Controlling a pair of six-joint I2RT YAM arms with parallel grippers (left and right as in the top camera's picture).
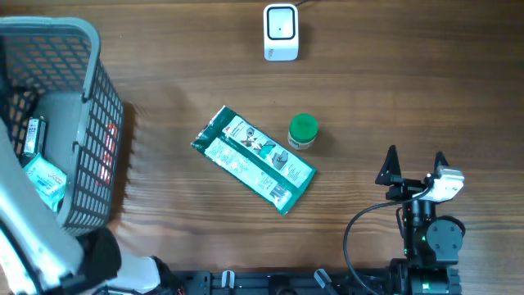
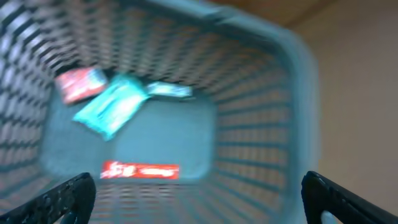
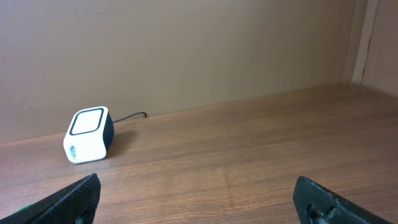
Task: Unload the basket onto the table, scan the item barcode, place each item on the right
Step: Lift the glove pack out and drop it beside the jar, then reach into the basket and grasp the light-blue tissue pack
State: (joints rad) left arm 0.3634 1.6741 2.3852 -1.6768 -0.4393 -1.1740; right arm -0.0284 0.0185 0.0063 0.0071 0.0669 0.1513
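Observation:
The white barcode scanner [image 1: 280, 31] stands at the table's far edge and also shows in the right wrist view as the scanner [image 3: 87, 134], with its cable behind it. A long green-and-white package [image 1: 254, 160] lies flat mid-table, a green-capped jar [image 1: 303, 131] beside it. My left gripper [image 2: 199, 202] hangs open over the grey basket [image 2: 292, 74], nothing between its fingers. Inside the basket lie a teal packet [image 2: 112, 106] and a red packet [image 2: 81, 84]; this view is blurred. My right gripper [image 1: 416, 156] rests open and empty at the near right, seen also in its own view [image 3: 199, 199].
The mesh basket [image 1: 90, 49] fills the left side of the table, with the teal packet [image 1: 45, 180] inside. My white left arm [image 1: 20, 221] crosses its near corner. A wall rises behind the scanner.

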